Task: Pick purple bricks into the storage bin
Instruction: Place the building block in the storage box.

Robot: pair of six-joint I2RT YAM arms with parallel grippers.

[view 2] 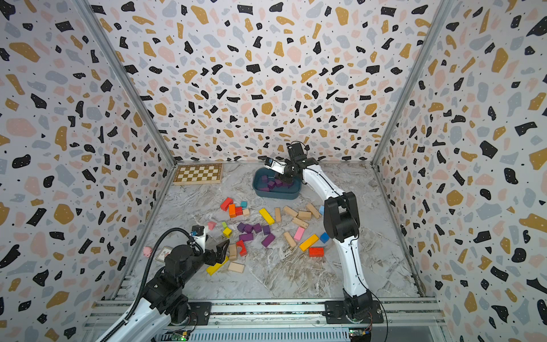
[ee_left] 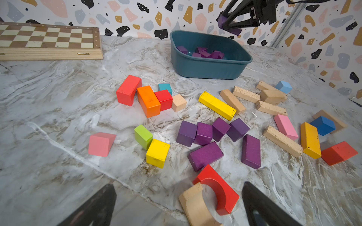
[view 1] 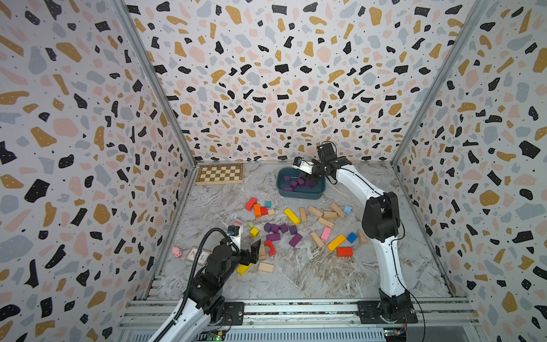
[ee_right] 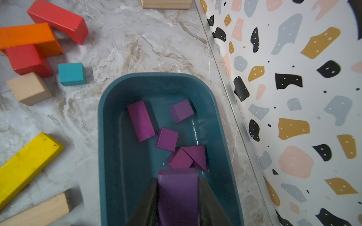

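A matte dark-purple brick is gripped between the right fingers above the teal bin, in which several purple bricks are scattered. Six loose bricks are clustered on the marble bench, near the wide-open, empty left fingers.

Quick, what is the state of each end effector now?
Left end effector: open, empty.
Right end effector: closed on a dark-purple wooden block above the teal plastic bin.
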